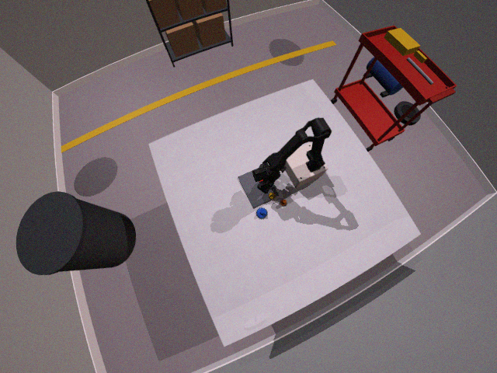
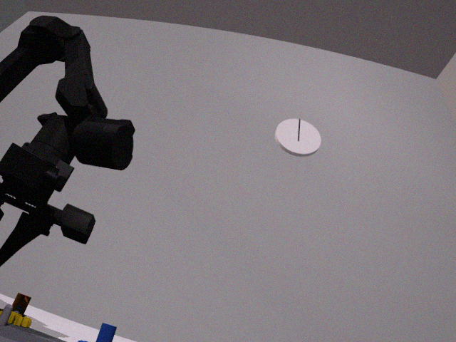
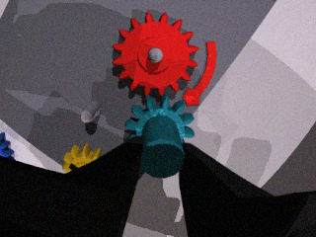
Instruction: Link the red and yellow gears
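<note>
My gripper (image 3: 161,148) is shut on the upright stem of the teal gear (image 3: 162,116). The teal gear's teeth appear just below the red gear (image 3: 175,46) in the wrist view; its height above the board and any peg under it cannot be told. The red gear sits on a peg of the grey board (image 3: 49,64) (image 1: 249,193), beside the red arrow (image 3: 211,64). An empty peg (image 3: 89,116) stands left of the teal gear. The yellow gear (image 3: 83,154) (image 1: 271,196) (image 2: 20,319) is partly hidden by a finger in the wrist view. The white arrow is not discernible.
A blue gear (image 1: 262,213) (image 2: 105,332) (image 3: 4,147) stands off the board's near edge. An orange gear (image 1: 283,202) (image 2: 21,303) stands near the yellow gear. The arm's pale base block (image 1: 300,183) is right of the board. A red cart (image 1: 365,108) stands farther away.
</note>
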Robot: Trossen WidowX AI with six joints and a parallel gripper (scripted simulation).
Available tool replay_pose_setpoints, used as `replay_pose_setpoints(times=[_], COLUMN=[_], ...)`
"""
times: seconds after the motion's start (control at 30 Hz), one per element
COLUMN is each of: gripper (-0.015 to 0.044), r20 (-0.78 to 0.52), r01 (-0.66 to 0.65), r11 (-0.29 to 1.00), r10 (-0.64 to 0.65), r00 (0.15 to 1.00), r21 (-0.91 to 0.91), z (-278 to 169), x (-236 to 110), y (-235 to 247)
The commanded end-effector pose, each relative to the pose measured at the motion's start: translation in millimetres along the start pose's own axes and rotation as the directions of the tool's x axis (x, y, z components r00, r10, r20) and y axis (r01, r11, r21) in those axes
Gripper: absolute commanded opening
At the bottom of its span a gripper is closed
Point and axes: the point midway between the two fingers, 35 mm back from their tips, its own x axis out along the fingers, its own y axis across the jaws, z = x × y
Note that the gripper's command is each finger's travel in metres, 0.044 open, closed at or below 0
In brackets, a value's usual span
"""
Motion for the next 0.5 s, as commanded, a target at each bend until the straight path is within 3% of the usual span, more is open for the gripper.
replay_pose_setpoints(times=[0.0,0.23,0.47], gripper=[0.0,0.0,0.0], r20=[0.001,0.001,0.001], r01=[0.002,0.002,0.002], r11=[0.996,0.965,0.982], r10=[-0.002,-0.002,-0.002], r00=[1.0,1.0,1.0], r21=[0.093,0.261,0.189], z=[-0.7,0.0,0.2], x=[6.6,7.6,9.1], y=[-1.2,-2.0,-1.2])
